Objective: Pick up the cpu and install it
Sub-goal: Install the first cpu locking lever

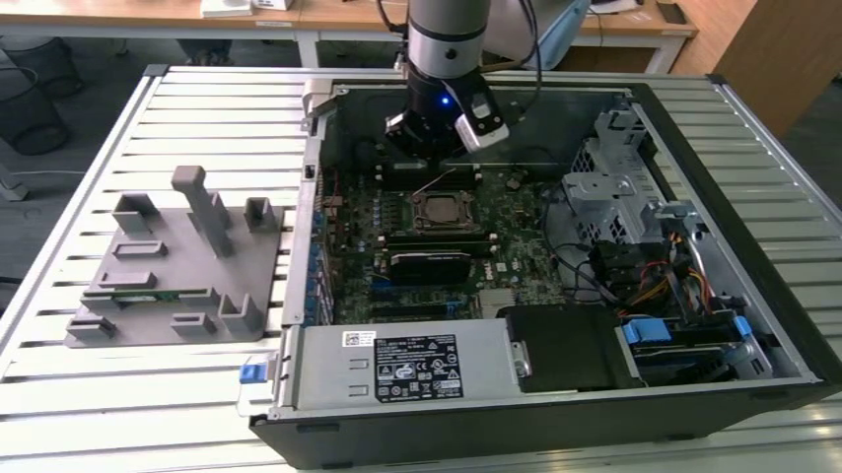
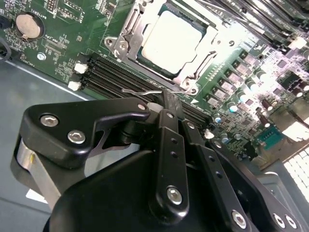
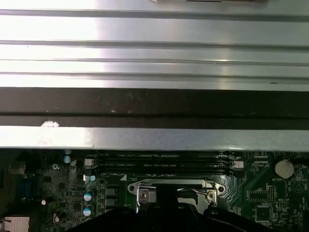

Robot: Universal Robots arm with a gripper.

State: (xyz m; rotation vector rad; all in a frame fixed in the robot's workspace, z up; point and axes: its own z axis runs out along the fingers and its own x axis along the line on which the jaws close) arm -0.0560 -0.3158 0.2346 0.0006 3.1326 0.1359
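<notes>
The fingers (image 2: 164, 104) are seen pressed together, holding nothing, just above the thin wire lever (image 2: 145, 91) of the metal socket frame (image 2: 126, 34). The cpu (image 2: 173, 41), a flat square with a pale silvery top, lies seated in that frame on the green motherboard (image 2: 67, 43).

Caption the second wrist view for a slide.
The cpu sits in its socket frame on the motherboard; claw hovers beside it.

One computer case (image 1: 736, 325) is sitting open on one tabletop (image 1: 158, 414); one grey fixture (image 1: 177, 266), one cpu (image 2: 174, 41) and one pincer (image 2: 166, 104) are showing.
</notes>
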